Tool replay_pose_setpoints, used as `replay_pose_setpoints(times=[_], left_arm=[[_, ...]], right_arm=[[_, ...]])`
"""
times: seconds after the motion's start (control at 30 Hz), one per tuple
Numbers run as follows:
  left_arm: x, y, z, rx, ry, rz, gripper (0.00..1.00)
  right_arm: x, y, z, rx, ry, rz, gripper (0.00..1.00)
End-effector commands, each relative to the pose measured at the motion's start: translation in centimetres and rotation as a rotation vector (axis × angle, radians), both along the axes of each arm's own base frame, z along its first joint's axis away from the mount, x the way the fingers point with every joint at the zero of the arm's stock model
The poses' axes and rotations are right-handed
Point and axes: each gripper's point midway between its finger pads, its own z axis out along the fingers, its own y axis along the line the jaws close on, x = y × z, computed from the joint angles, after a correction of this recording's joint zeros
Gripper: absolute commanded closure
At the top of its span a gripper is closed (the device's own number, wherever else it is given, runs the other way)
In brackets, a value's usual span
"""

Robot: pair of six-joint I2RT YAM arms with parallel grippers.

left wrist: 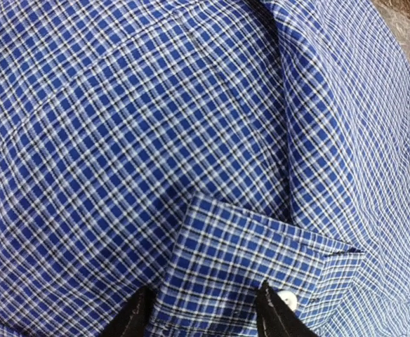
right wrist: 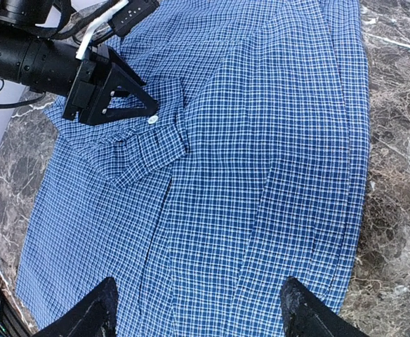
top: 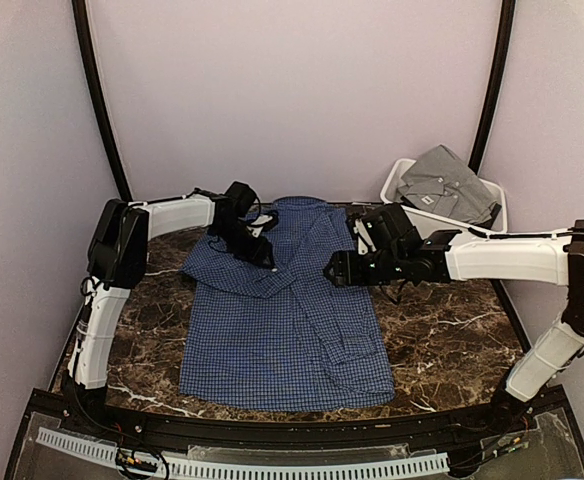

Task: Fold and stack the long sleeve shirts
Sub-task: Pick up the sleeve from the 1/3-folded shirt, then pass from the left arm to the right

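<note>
The navy-blue checked long sleeve shirt (top: 282, 330) lies spread flat on the marble table, with one sleeve folded across its chest. My left gripper (top: 262, 255) is down at that sleeve's cuff (left wrist: 247, 253). Its fingers stand apart, one at the cuff's edge and one over the cloth by the white button (left wrist: 287, 300), and nothing is pinched. My right gripper (top: 334, 268) hovers over the shirt's right half, open, with only flat cloth below it (right wrist: 198, 309). The right wrist view also shows the left gripper (right wrist: 145, 105). The grey shirt (top: 450, 180) lies folded in the bin.
A white plastic bin (top: 397, 180) stands at the back right corner. Bare marble table (top: 452, 330) shows to the right and left of the shirt. Curved black poles and pale walls close off the back.
</note>
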Motion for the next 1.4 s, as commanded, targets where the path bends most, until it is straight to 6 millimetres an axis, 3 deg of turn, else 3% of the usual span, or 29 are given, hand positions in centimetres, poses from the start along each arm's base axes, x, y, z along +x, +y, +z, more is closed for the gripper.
replay_pose_setpoints(times=[0.0,0.23,0.5,0.8,1.17,1.37], left_arm=[[-1.9,-0.6,0.7,-0.037,0.066,-0.037,0.56],[-1.9,-0.5,2.9,-0.068,0.03,-0.016,0.84],[-3.2,-0.9,7.8,-0.171,-0.053,-0.042,1.0],[-6.3,-0.3,13.3,-0.295,-0.182,-0.058,1.0],[-10.0,-0.9,15.5,-0.359,-0.256,-0.138,1.0],[-12.1,-1.6,15.9,-0.382,-0.261,-0.224,1.0]], right_arm=[[0.2,-0.2,0.8,0.023,-0.021,-0.012,0.24],[0.6,0.3,0.8,0.031,-0.023,-0.008,0.24],[2.1,2.5,1.5,0.073,-0.088,0.056,0.22],[3.1,7.3,5.0,0.271,-0.084,0.175,0.23],[3.6,10.0,6.5,0.374,-0.112,0.293,0.2],[3.7,10.4,6.1,0.342,-0.171,0.353,0.19]])
